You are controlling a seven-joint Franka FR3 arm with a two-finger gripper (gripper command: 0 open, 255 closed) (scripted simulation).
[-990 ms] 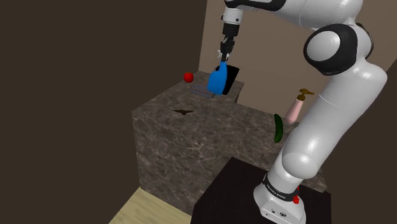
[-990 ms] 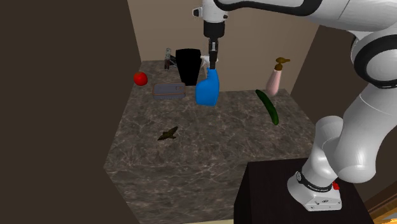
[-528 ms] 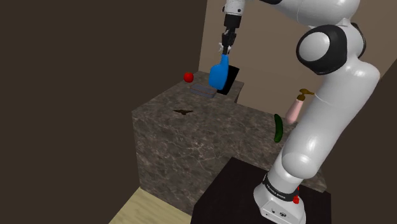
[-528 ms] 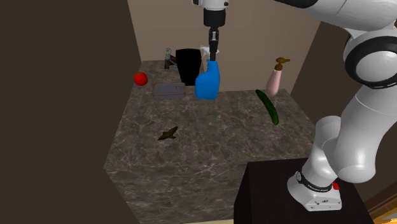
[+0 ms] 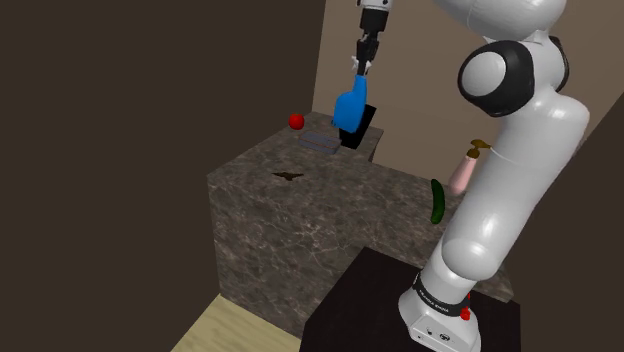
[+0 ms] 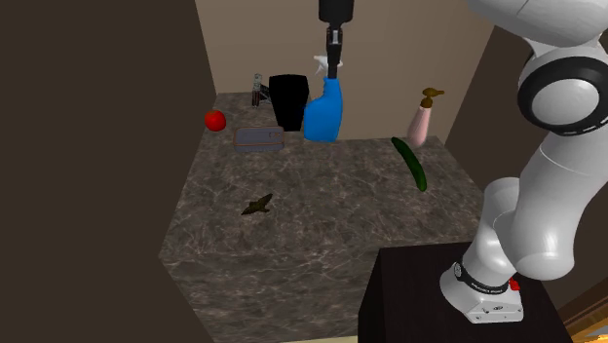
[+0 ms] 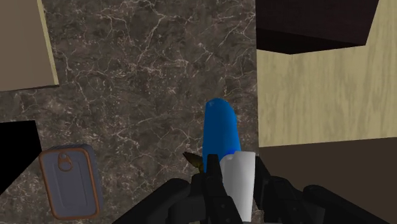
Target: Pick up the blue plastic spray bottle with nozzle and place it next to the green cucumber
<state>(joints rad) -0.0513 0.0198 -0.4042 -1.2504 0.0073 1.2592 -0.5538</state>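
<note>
Nearest, the green cucumber [image 6: 410,164] lies beside the pink pump bottle on the marbled surface [image 6: 322,224]. Farther back, the blue spray bottle [image 6: 323,110] hangs above the surface, its top clenched in the end effector [image 6: 333,70]. Pickup looks done; carrying and placing are left.

In the shoulder view the arm [image 5: 510,150] runs off the top edge. It covers one side of the pink bottle [image 5: 462,175] and the tabletop [image 5: 300,220] behind it. The spray bottle [image 5: 350,105] hides much of the black box [image 5: 370,118]. The small dark thing [image 5: 288,176] on the tabletop is too small to name. In the second exterior view a grey object [image 6: 258,90] is half hidden behind the box. In the wrist view the fingers [image 7: 211,188] cover the spray bottle's neck, and a brown thing [image 7: 193,159] lies mostly hidden behind them.
</note>
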